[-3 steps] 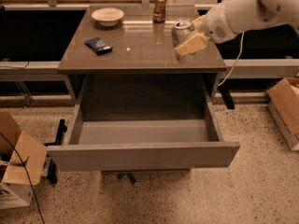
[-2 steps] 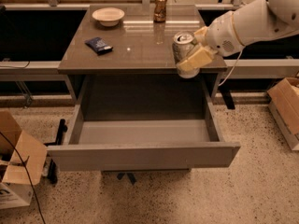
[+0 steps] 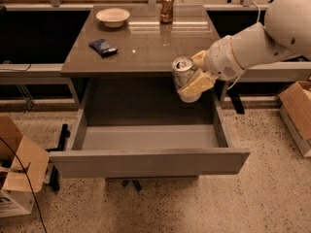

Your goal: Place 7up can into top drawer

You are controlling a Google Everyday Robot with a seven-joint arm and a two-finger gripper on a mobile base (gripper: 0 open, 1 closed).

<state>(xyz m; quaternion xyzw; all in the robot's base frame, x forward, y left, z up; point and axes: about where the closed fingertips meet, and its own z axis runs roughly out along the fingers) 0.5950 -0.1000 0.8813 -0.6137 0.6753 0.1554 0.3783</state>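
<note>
The 7up can, silver-topped with a pale body, is held in my gripper, which is shut on it. The can hangs upright in the air just past the front edge of the counter, over the right rear part of the open top drawer. The drawer is pulled fully out; its grey inside holds nothing. My white arm reaches in from the upper right.
On the grey counter stand a brown-orange can at the back, a white bowl at the back left and a dark blue packet. Cardboard boxes sit on the floor at the left and right.
My gripper has carried the can from above the counter's right side forward and left, off the counter edge, and lower over the open drawer.
</note>
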